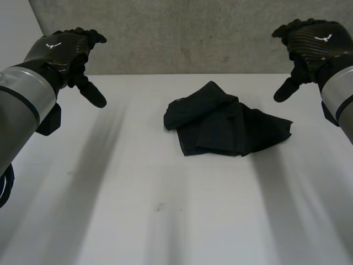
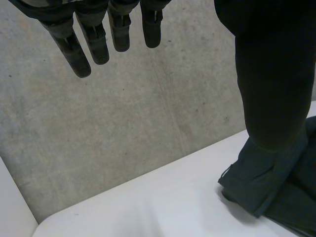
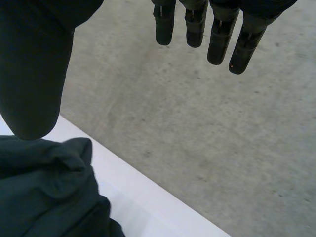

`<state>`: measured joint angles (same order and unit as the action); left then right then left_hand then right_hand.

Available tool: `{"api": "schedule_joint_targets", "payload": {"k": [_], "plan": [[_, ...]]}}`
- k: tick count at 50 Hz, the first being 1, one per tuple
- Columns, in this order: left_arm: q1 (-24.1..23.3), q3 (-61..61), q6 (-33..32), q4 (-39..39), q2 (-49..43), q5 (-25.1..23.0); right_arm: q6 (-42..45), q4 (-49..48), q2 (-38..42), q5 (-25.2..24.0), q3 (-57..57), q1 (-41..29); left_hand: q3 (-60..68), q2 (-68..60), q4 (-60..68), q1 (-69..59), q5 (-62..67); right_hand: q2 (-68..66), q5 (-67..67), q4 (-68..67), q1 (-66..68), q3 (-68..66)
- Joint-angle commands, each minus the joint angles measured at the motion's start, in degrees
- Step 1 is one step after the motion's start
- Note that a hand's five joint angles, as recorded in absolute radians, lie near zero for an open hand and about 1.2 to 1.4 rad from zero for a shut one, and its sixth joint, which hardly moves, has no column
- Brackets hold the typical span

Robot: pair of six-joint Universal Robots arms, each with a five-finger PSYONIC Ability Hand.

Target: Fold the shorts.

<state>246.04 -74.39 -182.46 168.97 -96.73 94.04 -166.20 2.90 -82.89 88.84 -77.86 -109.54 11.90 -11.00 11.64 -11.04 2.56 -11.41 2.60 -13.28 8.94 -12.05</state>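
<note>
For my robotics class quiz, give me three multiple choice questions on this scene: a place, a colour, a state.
1. Where on the table do the shorts lie? A) near its middle B) near left corner C) off the front edge
2. Colour of the shorts? A) white B) black C) red
3. State of the left hand and right hand? A) shut on the shorts B) pressing the table C) open, in the air

1 A: the head view shows them bunched mid-table. 2 B: dark against the white table. 3 C: the wrist views show straight fingers holding nothing.
</note>
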Motion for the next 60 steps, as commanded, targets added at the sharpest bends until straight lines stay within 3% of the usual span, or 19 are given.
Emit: {"api": "schedule_joint_targets", "payload": {"k": [1,7,14,25,29,33,34,39,49,55,60], "plan": [[0.0,-0.3,0.0,0.7,-0.8,0.0,0.3,0.3,4.5,-5.4,0.2,0.0,-1.9,1.0,-1.6,1.0,-2.6,1.4,-2.6,3.3,1.1,2.0],[-0.1,-0.4,0.0,1.4,-1.9,-0.1,-0.6,-0.1,10.6,-6.0,2.5,-0.6,-1.9,1.0,-1.6,1.0,-2.6,1.4,-2.6,3.3,1.1,2.0],[-0.1,-0.7,0.0,2.7,-3.9,0.1,-3.3,-4.0,23.5,-6.1,11.9,-1.6,-1.9,0.9,-1.6,1.0,-2.5,1.4,-2.6,3.3,1.1,2.0],[-0.1,-0.7,0.0,2.9,-6.1,0.1,-5.5,-18.7,43.9,-6.0,25.6,-6.0,-1.9,0.9,-1.6,1.0,-2.5,-4.2,3.0,-2.3,6.7,-3.6],[-0.1,-0.6,0.0,2.9,-7.0,0.1,-4.7,-18.5,50.2,-5.7,30.9,-7.0,-1.9,0.9,-1.6,1.0,-2.5,-18.5,17.3,-16.6,20.9,-17.8],[-0.1,-0.6,0.0,2.9,-7.7,0.1,-2.2,-18.5,53.5,-5.4,35.0,-7.6,-1.9,0.9,-1.6,1.0,-2.5,-60.1,58.9,-58.2,62.6,-59.5],[-0.1,-0.6,0.0,2.9,-7.9,0.1,-0.6,-18.5,53.5,-5.1,35.4,-7.8,-1.9,0.9,-1.6,1.0,-2.5,-68.5,67.3,-66.6,71.0,-67.9],[-0.1,-0.5,0.0,3.3,-8.4,0.0,3.9,-18.6,47.7,-4.7,34.8,-9.6,-1.9,0.9,-1.6,1.0,-2.5,-68.6,67.4,-66.7,71.1,-68.0],[0.7,-0.2,0.1,5.6,-8.4,0.7,4.9,-18.4,34.7,-5.1,31.4,-18.1,-1.7,0.8,-1.4,0.8,-2.3,-68.6,67.4,-66.7,71.1,-68.0],[2.1,0.7,0.1,5.7,-4.4,4.4,4.4,-19.9,29.3,-4.9,33.5,-22.6,-1.7,0.8,-1.4,0.8,-2.3,-68.6,67.4,-66.7,71.1,-68.0],[5.6,0.9,0.4,5.7,-0.7,5.7,-1.6,-22.2,24.8,0.2,38.6,-22.4,-1.7,0.8,-1.4,0.8,-2.3,-68.6,67.4,-66.7,71.1,-68.0]]}}
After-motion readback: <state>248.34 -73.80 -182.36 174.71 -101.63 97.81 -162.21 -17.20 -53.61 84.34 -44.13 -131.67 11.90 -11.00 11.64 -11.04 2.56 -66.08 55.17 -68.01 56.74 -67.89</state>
